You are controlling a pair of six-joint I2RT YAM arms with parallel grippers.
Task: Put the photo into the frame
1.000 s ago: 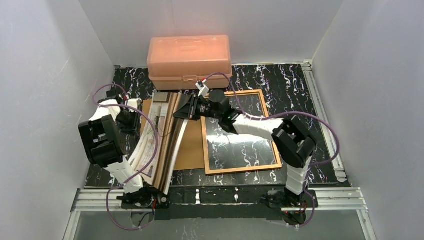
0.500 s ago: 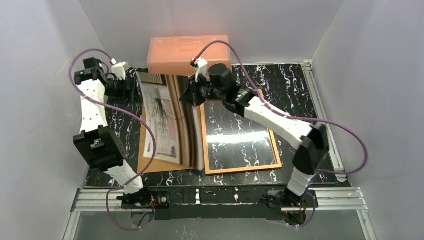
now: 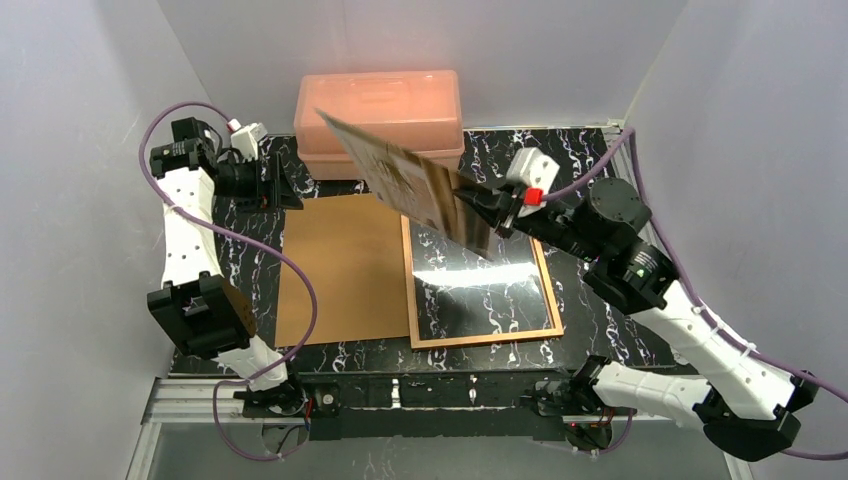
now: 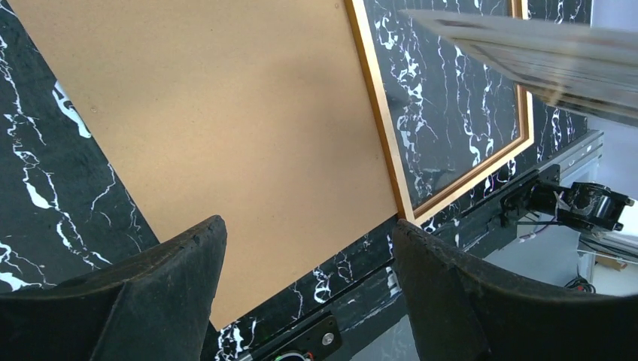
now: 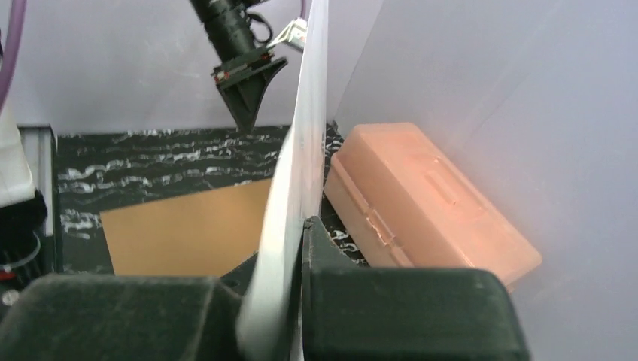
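The photo [image 3: 405,175] hangs tilted in the air in front of the pink box, its lower end over the far part of the frame. My right gripper [image 3: 468,202] is shut on its right edge. In the right wrist view the photo [image 5: 301,165] shows edge-on and white, pinched in the right gripper [image 5: 297,301]. The frame [image 3: 486,338], with its thin orange-brown border, lies flat on the table at centre right. My left gripper [image 3: 285,190] stands open and holds nothing at the far left, above the table. In the left wrist view the left gripper [image 4: 308,289] looks down on the backing board.
A plain brown backing board [image 3: 340,270] lies flat just left of the frame, also in the left wrist view as the backing board [image 4: 226,113]. The pink translucent box [image 3: 380,105] stands against the back wall. White walls close in on three sides.
My left gripper opened, let go of the photo and drew back to the far left. The right arm swung right, carrying the photo from above the backing board to above the frame's far end.
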